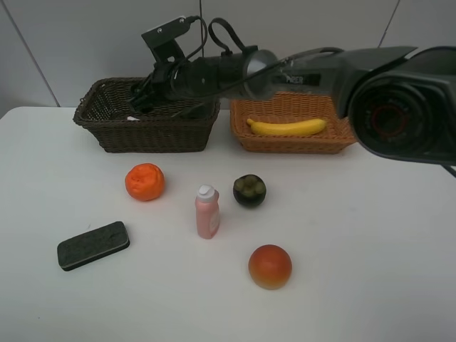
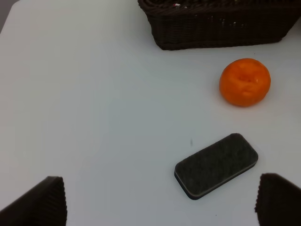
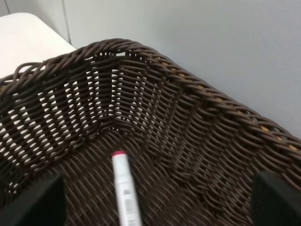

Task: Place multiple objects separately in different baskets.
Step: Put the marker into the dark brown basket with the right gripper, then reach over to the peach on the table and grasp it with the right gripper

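Observation:
My right gripper (image 1: 142, 96) reaches across and hangs open and empty over the dark brown basket (image 1: 146, 132). In the right wrist view its fingers (image 3: 33, 202) stand wide apart above the basket floor (image 3: 188, 155), where the white pink-tipped marker (image 3: 126, 188) lies. The banana (image 1: 286, 127) lies in the tan basket (image 1: 292, 146). On the table are the wrinkled orange (image 1: 144, 181), pink bottle (image 1: 207, 211), mangosteen (image 1: 249, 190), red-orange fruit (image 1: 270, 266) and eraser (image 1: 93, 245). My left gripper (image 2: 160, 207) is open above the table near the eraser (image 2: 216, 165) and orange (image 2: 245, 81). The green bottle is out of view.
The right arm (image 1: 385, 85) stretches from the right over the tan basket toward the dark one. Both baskets stand side by side at the table's back edge against a grey wall. The left arm does not show in the exterior view.

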`<state>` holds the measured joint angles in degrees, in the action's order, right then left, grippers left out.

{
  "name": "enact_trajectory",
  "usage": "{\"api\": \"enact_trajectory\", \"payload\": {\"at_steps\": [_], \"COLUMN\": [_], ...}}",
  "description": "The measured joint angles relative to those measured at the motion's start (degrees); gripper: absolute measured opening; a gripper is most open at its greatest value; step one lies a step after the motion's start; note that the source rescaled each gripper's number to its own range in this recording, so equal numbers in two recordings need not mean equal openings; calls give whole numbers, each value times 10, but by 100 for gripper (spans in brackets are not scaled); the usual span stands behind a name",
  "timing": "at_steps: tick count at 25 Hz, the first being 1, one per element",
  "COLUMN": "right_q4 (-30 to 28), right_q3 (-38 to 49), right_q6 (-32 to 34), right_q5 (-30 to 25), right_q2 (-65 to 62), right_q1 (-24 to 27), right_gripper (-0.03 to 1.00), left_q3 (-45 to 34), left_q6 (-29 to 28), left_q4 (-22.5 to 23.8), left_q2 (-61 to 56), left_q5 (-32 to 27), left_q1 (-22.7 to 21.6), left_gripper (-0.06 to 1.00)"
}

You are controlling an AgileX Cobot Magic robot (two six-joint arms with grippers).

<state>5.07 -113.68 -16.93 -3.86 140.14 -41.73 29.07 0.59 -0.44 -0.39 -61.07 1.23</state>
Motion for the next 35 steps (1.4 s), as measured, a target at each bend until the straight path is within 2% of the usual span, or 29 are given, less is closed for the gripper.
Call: {"api": "enact_trajectory", "payload": {"at_steps": [4,7,12,20,22,26,31,35], "right_q4": [-39,-87,-133,-143,-137,-101,-91,-60], "right_q3": [0,0,0,0,1,54,193,325], "right_q6": [0,0,0,0,2,7,11,13], "right_q5": [-48,-129,-308,-622,-650,-657,-658,-659], "right_q2": [-25,-73,-172,-284,-302,-348,-417,-460], "right_q1": [0,0,0,0,0,0,0,0], "right_gripper": [98,98,98,98,98,98,98,98], "left_q3": [0,0,0,0,0,0,0,0], "left_q6": [0,0,0,0,0,0,0,0], "left_q4": [0,0,0,0,0,0,0,0], "left_q2": [0,0,0,0,0,0,0,0], "left_q5": [0,0,0,0,0,0,0,0], "left_q1": [0,0,0,0,0,0,0,0], "left_gripper": [100,100,100,100,100,100,100,100]}}
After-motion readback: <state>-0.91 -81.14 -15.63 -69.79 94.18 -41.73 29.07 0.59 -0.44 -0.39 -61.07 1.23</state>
